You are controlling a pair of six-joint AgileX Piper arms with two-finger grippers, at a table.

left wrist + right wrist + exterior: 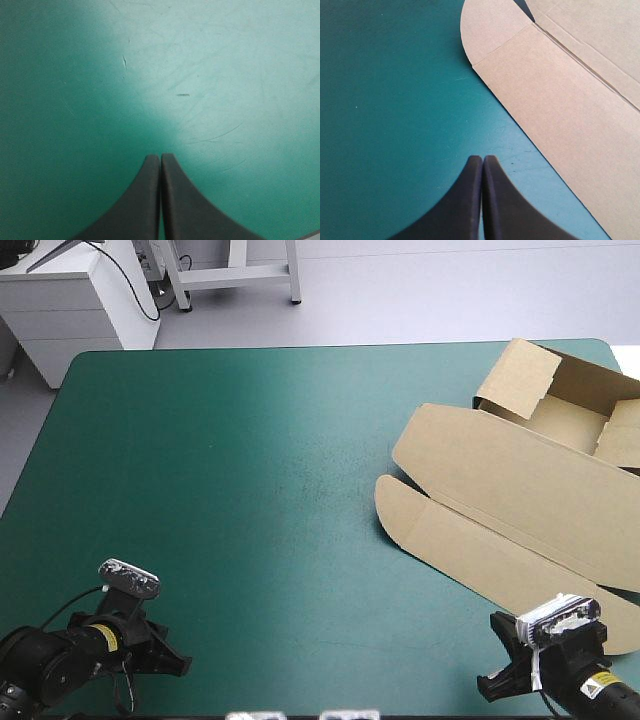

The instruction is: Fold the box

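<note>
The brown box (pixel 520 490) lies at the table's right side, its lid and front flaps flat on the teal-green cover and its tray walls raised at the far right corner (pixel 560 390). My right gripper (pixel 500 680) rests near the front right edge, shut and holding nothing. In the right wrist view its tip (pixel 482 159) points at bare cover, with the box's flat flap (pixel 560 100) ahead and to one side, not touching it. My left gripper (pixel 175 665) sits at the front left, shut, its tip (pixel 160 156) over bare cover, far from the box.
The teal-green cover (pixel 230 490) stretches between the two grippers and to the left of the box. A white cabinet (pixel 80 300) and a metal frame stand beyond the far edge.
</note>
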